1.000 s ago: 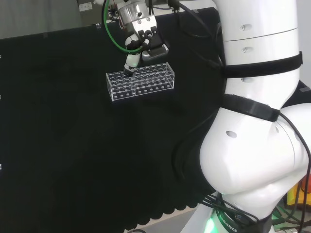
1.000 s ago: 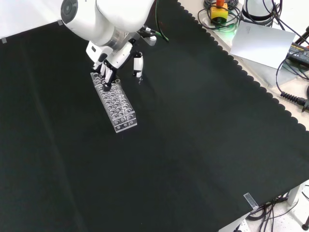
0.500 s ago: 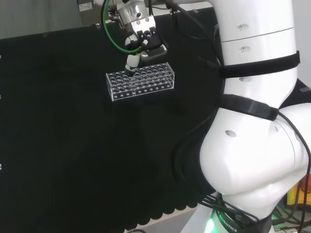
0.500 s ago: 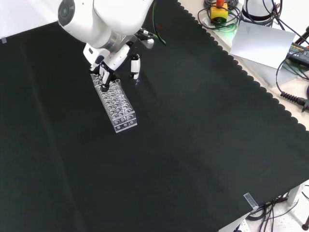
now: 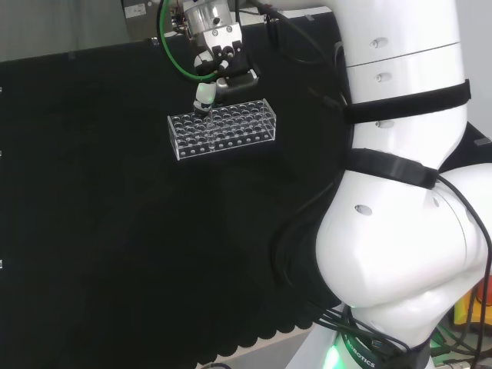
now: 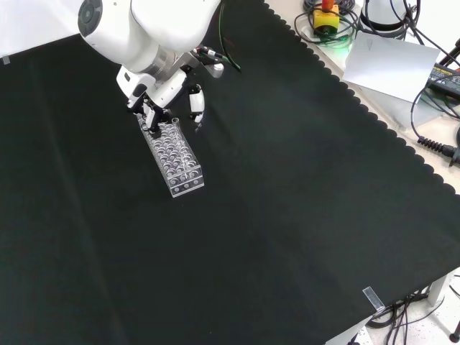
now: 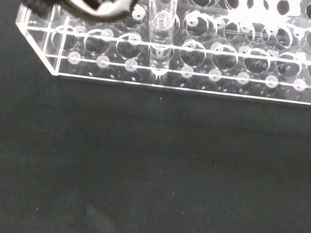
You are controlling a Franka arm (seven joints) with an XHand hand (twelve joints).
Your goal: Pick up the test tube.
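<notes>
Wrist view: test tube (image 7: 162, 34) top cut off by frame edge; rack (image 7: 194, 58) runs out of frame. Hand (image 7: 92, 7) blurred, grip on tube unclear.

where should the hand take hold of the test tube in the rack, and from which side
Judging by its pose, grip the test tube on the clear stretch that stands above the rack, coming from straight above. It stands upright in a hole near one end of the rack, with its lower part enclosed by the rack's plates, so only the upper part is free. The hand is right above that end.
</notes>
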